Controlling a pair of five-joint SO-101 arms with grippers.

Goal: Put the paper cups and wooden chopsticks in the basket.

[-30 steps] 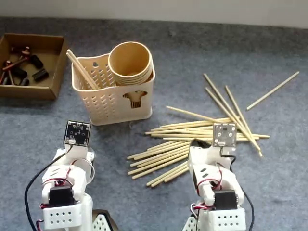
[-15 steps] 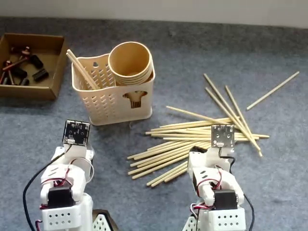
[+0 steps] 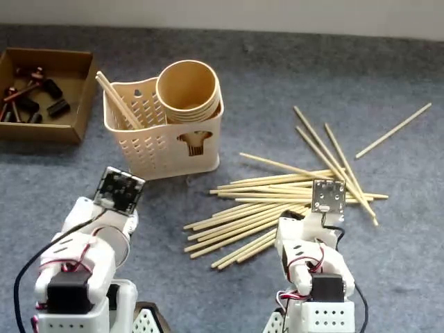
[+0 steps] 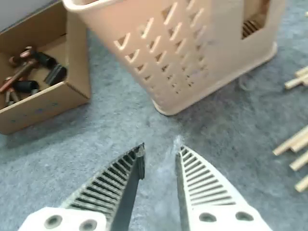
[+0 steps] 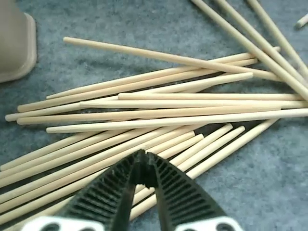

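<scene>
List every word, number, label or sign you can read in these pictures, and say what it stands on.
None can be read.
Cardboard box: possible faint marks on its side, too blurred to read.
Basket, paper cups, chopsticks: no print seen.

High view: fixed overhead and off the arms, facing steeply down on the grey carpet [image 3: 312,76] from well back. Basket [image 3: 163,149] at 11 o'clock, cardboard box [image 3: 76,104] far out at 10, chopsticks [image 3: 277,198] around 4.

Left wrist view: low and close, facing forward past the left gripper [image 4: 161,149] toward basket wall, box and a few chopstick ends.

Right wrist view: very near the chopsticks, facing down past the right gripper [image 5: 144,155], sharing a basket corner with both others.
</scene>
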